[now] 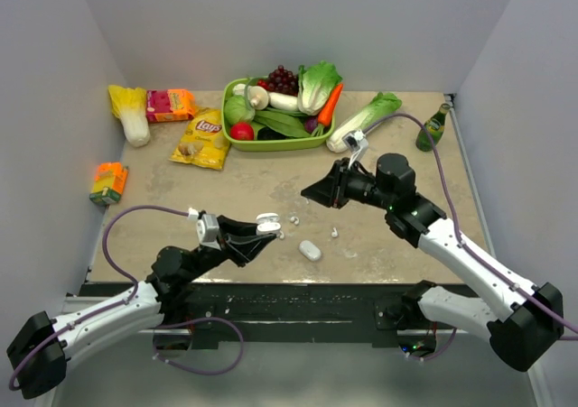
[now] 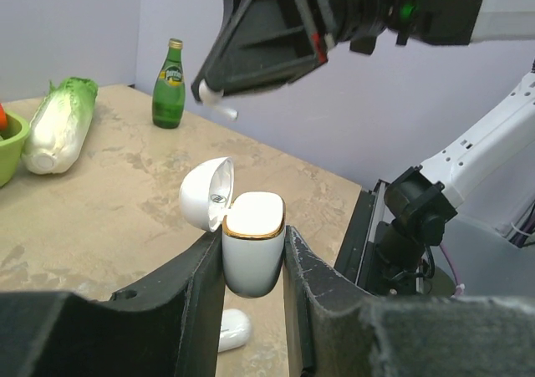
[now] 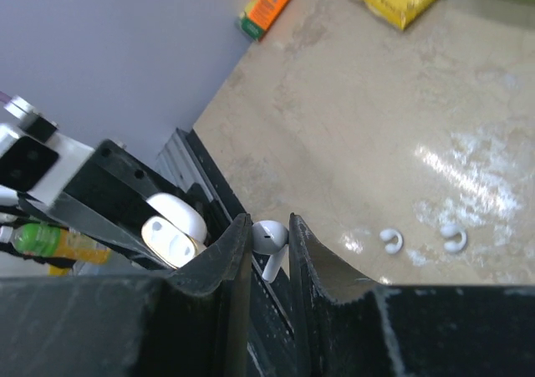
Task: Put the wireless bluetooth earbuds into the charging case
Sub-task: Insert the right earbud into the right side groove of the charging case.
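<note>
The left fingers (image 2: 211,268) are clenched on the body of the charging case (image 2: 253,247). The case is held upright in the air above the near part of the table (image 1: 226,186). Its lid (image 2: 205,195) is hinged open to one side, and the gold-rimmed top of the body is exposed. The right fingers (image 3: 242,247) grasp one earbud (image 3: 269,237) by its bulb, with the stem protruding from between the fingertips. This earbud hangs higher than the open case and apart from it, touching neither the case nor the table. Three more earbuds lie loose on the table between the arms: the first loose earbud (image 1: 293,219) just right of the held case, and the second and third loose earbuds (image 1: 334,233) further right. They are near each other but not touching. A second white case (image 1: 310,250), closed, lies on the table in front of them. At the far side stand a green basket (image 1: 280,144) of vegetables, a yellow chip bag (image 1: 200,139), a green bottle (image 1: 433,127) and an orange box (image 1: 108,182).
</note>
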{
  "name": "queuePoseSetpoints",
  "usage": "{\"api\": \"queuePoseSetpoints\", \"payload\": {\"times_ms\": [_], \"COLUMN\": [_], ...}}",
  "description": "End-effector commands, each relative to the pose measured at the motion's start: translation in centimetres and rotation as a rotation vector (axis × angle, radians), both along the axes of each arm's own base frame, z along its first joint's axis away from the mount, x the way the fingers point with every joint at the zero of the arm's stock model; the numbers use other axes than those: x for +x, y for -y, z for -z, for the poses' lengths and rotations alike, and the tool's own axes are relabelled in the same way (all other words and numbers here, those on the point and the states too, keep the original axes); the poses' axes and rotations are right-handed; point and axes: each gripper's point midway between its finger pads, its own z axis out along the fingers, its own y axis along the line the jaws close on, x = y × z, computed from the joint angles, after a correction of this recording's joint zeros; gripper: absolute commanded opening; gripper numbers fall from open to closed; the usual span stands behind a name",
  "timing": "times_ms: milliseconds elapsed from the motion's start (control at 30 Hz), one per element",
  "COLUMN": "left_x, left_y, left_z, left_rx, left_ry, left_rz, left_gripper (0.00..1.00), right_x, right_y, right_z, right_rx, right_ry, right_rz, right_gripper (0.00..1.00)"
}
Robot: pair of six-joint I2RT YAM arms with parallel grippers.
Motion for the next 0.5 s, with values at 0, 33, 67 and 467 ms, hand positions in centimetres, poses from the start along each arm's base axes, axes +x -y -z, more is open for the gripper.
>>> {"api": "queuePoseSetpoints", "payload": {"times_ms": [0, 33, 67, 467], "left_x": [0.4, 0.5, 0.5, 1.2], "left_y": [-0.2, -0.2, -0.2, -0.1], "left_z": [-4.1, -4.4, -4.7, -7.1], "left_rx": [-0.054, -0.055, -0.059, -0.111], "left_ry": [0.068, 0.067, 0.07, 0.068], "left_rz": [-0.029, -0.034, -0.035, -0.058], "left_gripper": [0.0, 0.0, 0.0, 0.0], "right_x": [1.1, 1.3, 1.3, 1.5], "right_y": [0.9, 1.0, 1.2, 2.1], "right_z": [-6.1, -6.5, -7.1, -8.4], "right_rx": [0.032, 0.035, 0.042, 0.051], "right_ry": [0.155, 0.162, 0.175, 0.19], "right_rz": [0.072, 0.083, 0.094, 0.169], "right_gripper": [0.0, 0.0, 0.0, 0.0]}}
